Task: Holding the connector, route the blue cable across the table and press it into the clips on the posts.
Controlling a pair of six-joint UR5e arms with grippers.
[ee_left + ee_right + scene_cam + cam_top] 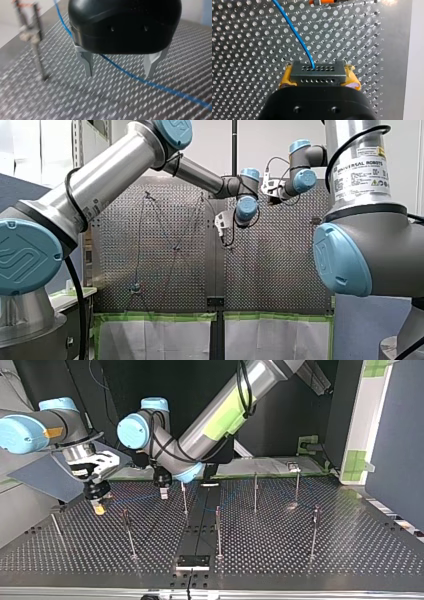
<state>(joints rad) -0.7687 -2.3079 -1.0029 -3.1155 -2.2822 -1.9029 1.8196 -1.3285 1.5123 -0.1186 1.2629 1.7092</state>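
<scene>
In the right wrist view my right gripper [319,76] is shut with its yellow pads [352,77] on a black connector [315,71]. The blue cable [294,32] leaves the connector and curves away over the perforated table. In the top view that gripper [98,506] hangs low at the left. My left gripper [119,73] is open just above the table, its metal fingers [86,62] astride the blue cable [155,85] without touching it. A post with a clip [37,45] stands beside it. In the top view my left gripper [164,491] sits near a post [184,497].
Several thin posts rise from the table, among them one [127,532] at the front left, one [218,530] in the middle and one [315,530] at the right. A black plate [192,561] lies at the near edge. An orange part [322,2] lies ahead of my right gripper.
</scene>
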